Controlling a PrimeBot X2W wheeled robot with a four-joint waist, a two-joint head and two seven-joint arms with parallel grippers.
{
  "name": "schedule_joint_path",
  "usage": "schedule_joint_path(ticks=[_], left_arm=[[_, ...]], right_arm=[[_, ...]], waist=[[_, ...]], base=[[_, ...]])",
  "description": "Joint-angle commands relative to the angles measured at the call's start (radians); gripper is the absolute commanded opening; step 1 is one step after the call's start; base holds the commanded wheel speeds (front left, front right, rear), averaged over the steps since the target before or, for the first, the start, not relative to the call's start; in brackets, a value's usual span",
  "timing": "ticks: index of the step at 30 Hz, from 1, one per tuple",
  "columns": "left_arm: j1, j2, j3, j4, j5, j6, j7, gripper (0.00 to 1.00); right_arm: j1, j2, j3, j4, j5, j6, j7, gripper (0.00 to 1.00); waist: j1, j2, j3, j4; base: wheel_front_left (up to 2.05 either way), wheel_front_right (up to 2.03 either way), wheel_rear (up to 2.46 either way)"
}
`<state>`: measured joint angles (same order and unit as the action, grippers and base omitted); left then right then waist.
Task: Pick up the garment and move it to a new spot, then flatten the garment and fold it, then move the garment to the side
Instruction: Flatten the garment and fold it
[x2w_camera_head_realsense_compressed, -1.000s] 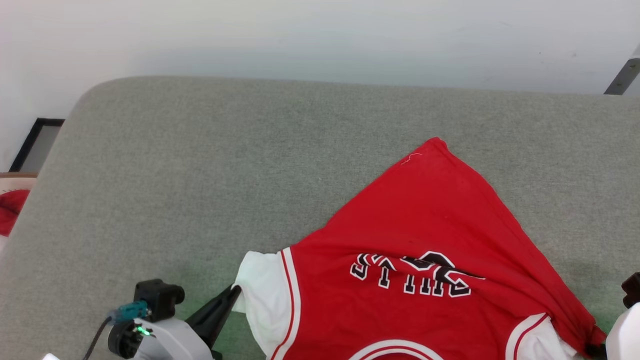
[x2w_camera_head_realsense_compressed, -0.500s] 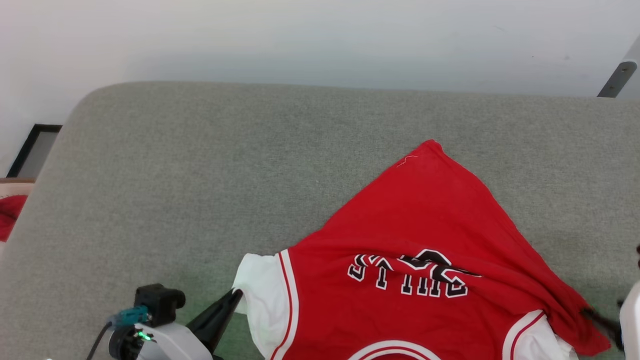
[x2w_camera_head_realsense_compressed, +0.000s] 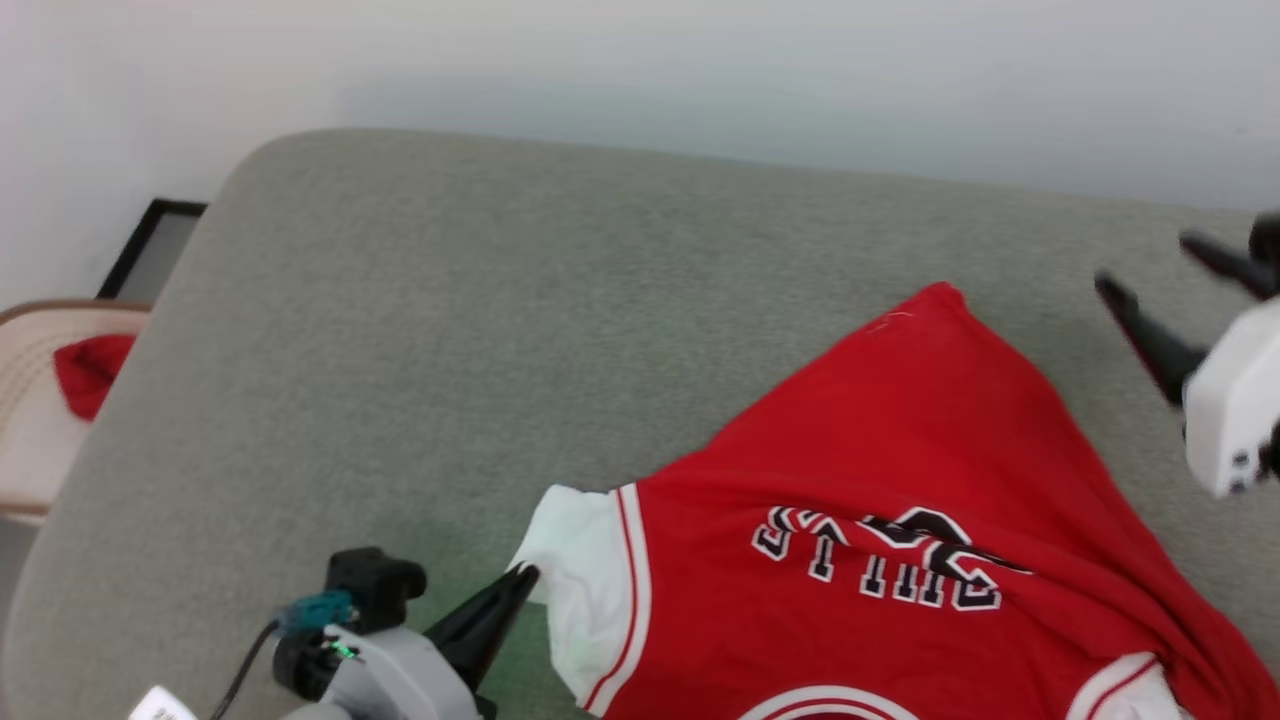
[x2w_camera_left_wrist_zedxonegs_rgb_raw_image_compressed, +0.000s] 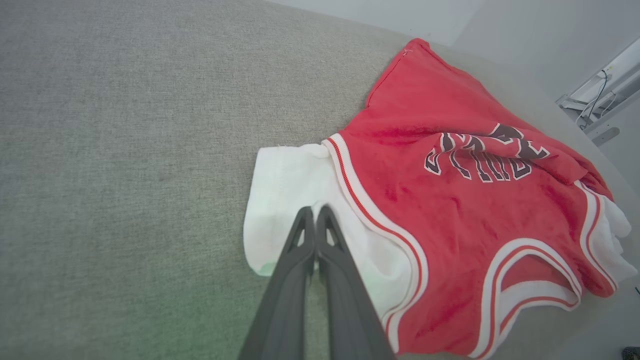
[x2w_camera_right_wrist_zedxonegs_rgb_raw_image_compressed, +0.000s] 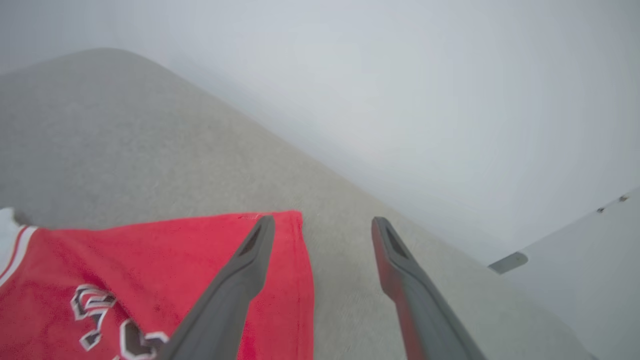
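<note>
The garment (x2w_camera_head_realsense_compressed: 880, 450), a red jersey with white sleeves and black lettering, lies spread on the grey padded table (x2w_camera_head_realsense_compressed: 450, 330), its far corner pointing away from me. My left gripper (x2w_camera_head_realsense_compressed: 525, 575) is shut, its tips pinching the edge of the near white sleeve (x2w_camera_left_wrist_zedxonegs_rgb_raw_image_compressed: 280, 200). In the left wrist view the left gripper (x2w_camera_left_wrist_zedxonegs_rgb_raw_image_compressed: 315, 210) points across that sleeve toward the garment (x2w_camera_left_wrist_zedxonegs_rgb_raw_image_compressed: 450, 200). My right gripper (x2w_camera_head_realsense_compressed: 1142, 262) hangs open and empty above the table, right of the far corner. In the right wrist view the right gripper (x2w_camera_right_wrist_zedxonegs_rgb_raw_image_compressed: 322, 220) spans the garment's edge and the bare table beside it.
A beige basket (x2w_camera_head_realsense_compressed: 30, 440) holding something red (x2w_camera_head_realsense_compressed: 90, 370) stands off the table's left end, beside a dark-framed panel (x2w_camera_head_realsense_compressed: 150, 250) on the floor. A pale wall runs behind the table. Metal rails and cables (x2w_camera_left_wrist_zedxonegs_rgb_raw_image_compressed: 600, 90) sit past the table's right side.
The right gripper opened, let go of the garment's red hem at the lower right, and rose toward the far right. The head camera shifted. The left gripper stays shut at the sleeve.
</note>
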<state>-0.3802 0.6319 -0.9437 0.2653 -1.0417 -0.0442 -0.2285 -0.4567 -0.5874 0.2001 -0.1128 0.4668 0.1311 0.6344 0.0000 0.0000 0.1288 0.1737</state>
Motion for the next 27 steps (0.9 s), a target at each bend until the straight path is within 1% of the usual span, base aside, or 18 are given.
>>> schedule_joint_path(ticks=[1, 3, 5, 7, 9, 12, 16, 23, 27], left_arm=[[-0.014, -0.009, -0.003, 0.003, 0.011, -0.007, 0.002, 0.00], [-0.029, -0.027, -0.011, 0.011, 0.018, -0.015, 0.005, 0.00], [-0.045, -0.043, -0.017, 0.020, 0.024, -0.022, 0.008, 0.00], [-0.058, -0.059, -0.024, 0.029, 0.027, -0.030, 0.007, 0.00], [-0.074, -0.077, -0.030, 0.039, 0.033, -0.039, 0.009, 0.00], [-0.097, -0.102, -0.043, 0.059, 0.040, -0.053, 0.010, 0.00], [-0.127, -0.138, -0.060, 0.085, 0.047, -0.069, 0.004, 0.00], [-0.176, -0.191, -0.093, 0.130, 0.050, -0.084, -0.010, 0.00], [-0.201, -0.215, -0.114, 0.150, 0.043, -0.087, -0.019, 0.00]], right_arm=[[-0.040, -0.008, 0.033, 0.033, -0.010, -0.001, -0.053, 1.00], [-0.105, -0.009, 0.082, 0.110, -0.016, -0.001, -0.137, 1.00], [-0.171, -0.014, 0.118, 0.202, -0.024, -0.001, -0.193, 1.00], [-0.224, -0.010, 0.159, 0.299, -0.009, -0.001, -0.213, 1.00], [-0.280, -0.015, 0.200, 0.392, 0.008, -0.001, -0.212, 1.00], [-0.346, -0.023, 0.261, 0.520, 0.056, -0.001, -0.174, 1.00], [-0.417, -0.033, 0.332, 0.662, 0.123, -0.001, -0.087, 1.00], [-0.488, -0.040, 0.415, 0.804, 0.237, -0.001, 0.057, 1.00], [-0.510, -0.048, 0.455, 0.867, 0.253, -0.001, 0.129, 1.00]], waist=[[0.0000, 0.0000, 0.023, 0.042], [0.0000, 0.0000, 0.033, 0.065], [0.0000, 0.0000, 0.045, 0.089], [0.0000, 0.0000, 0.059, 0.110], [0.0000, 0.0000, 0.075, 0.133], [0.0000, 0.0000, 0.100, 0.167], [0.0000, 0.0000, 0.132, 0.207], [0.0000, 0.0000, 0.187, 0.264], [0.0000, 0.0000, 0.210, 0.287]], base=[[0.00, 0.00, 0.00], [0.00, 0.00, 0.00], [0.00, 0.00, 0.00], [0.00, 0.00, 0.00], [0.00, 0.00, 0.00], [0.00, 0.00, 0.00], [0.00, 0.00, 0.00], [0.00, 0.00, 0.00], [0.00, 0.00, 0.00]])
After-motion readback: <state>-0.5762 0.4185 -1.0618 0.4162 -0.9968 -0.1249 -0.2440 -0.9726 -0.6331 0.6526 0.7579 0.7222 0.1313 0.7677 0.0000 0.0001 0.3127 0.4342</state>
